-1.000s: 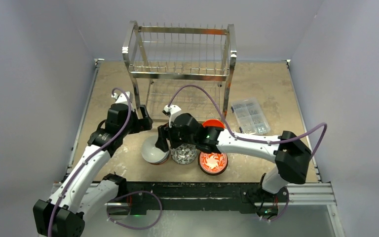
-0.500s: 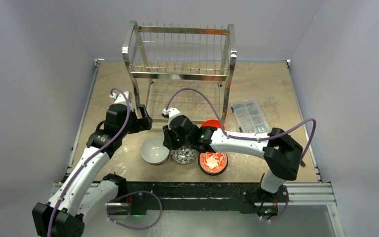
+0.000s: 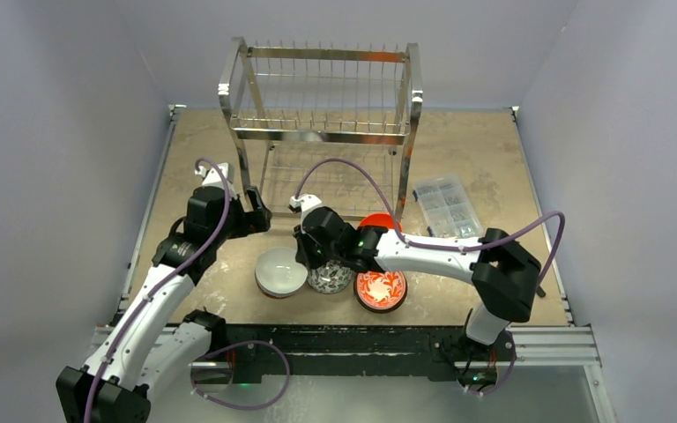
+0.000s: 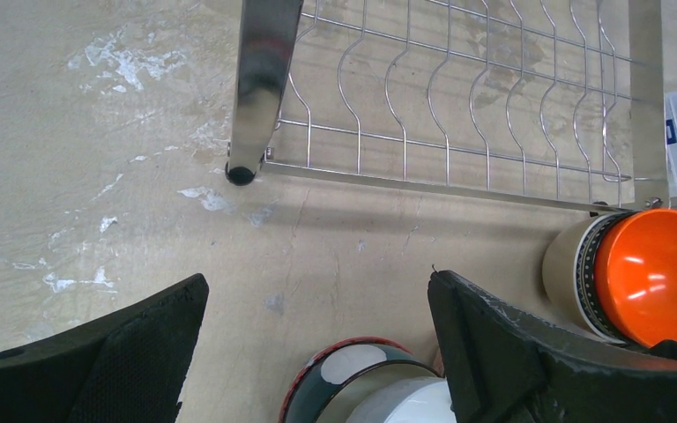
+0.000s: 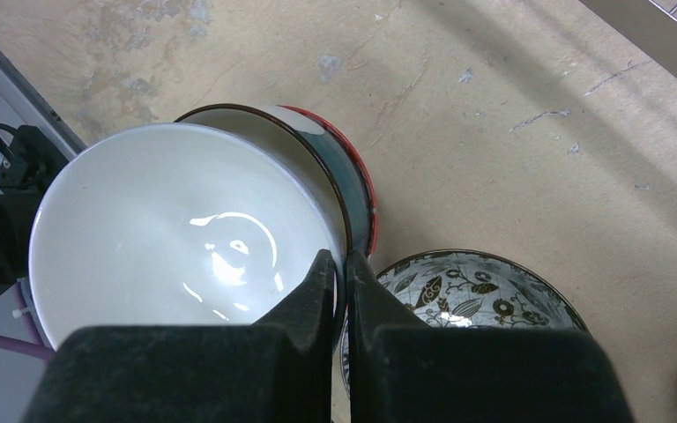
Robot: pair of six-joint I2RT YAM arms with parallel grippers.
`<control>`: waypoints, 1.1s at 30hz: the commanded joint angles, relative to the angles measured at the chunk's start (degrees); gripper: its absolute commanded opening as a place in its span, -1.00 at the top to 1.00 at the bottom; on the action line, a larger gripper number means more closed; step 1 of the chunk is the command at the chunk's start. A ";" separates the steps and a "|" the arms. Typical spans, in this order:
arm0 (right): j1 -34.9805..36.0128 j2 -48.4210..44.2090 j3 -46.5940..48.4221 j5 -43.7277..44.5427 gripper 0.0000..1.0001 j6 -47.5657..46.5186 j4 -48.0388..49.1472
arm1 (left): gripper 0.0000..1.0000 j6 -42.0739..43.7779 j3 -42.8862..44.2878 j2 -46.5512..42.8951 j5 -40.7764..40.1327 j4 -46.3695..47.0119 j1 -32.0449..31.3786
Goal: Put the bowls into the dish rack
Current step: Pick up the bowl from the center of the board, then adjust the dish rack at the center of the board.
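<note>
Right wrist view: the white bowl (image 5: 185, 229), atop a red-rimmed bowl (image 5: 359, 185), is pinched at its rim by the right claw (image 5: 345, 264); the left claw (image 4: 317, 286) is held wide, empty. Slippage is risked by so thin a grip

We see the left arm (image 3: 141, 308) and right arm (image 3: 423, 256) built of white links joined by black housings. A purple cable (image 3: 344, 159) runs along each, and the fingers (image 4: 529, 352) are matte black.
</note>
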 commanded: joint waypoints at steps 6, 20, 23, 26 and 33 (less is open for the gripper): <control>-1.92 -8.52 -0.35 1.29 1.00 0.75 4.89 | -0.90 0.61 -1.14 -3.58 1.86 3.01 -0.10; -14.53 -21.40 -13.60 -8.46 1.00 3.01 14.37 | -0.97 0.63 -1.89 -7.33 4.12 4.85 -0.10; -16.97 -23.34 -15.93 -9.62 1.00 2.90 14.51 | -0.97 0.61 -2.03 -7.54 5.89 5.17 -0.13; -19.81 -25.58 -18.84 -11.66 1.00 3.34 15.36 | -0.97 0.40 -2.29 -7.62 8.19 6.09 -0.11; -23.66 -31.05 -22.99 -12.84 1.00 3.58 15.47 | -0.97 -11.16 -5.26 -4.52 21.76 16.05 -0.11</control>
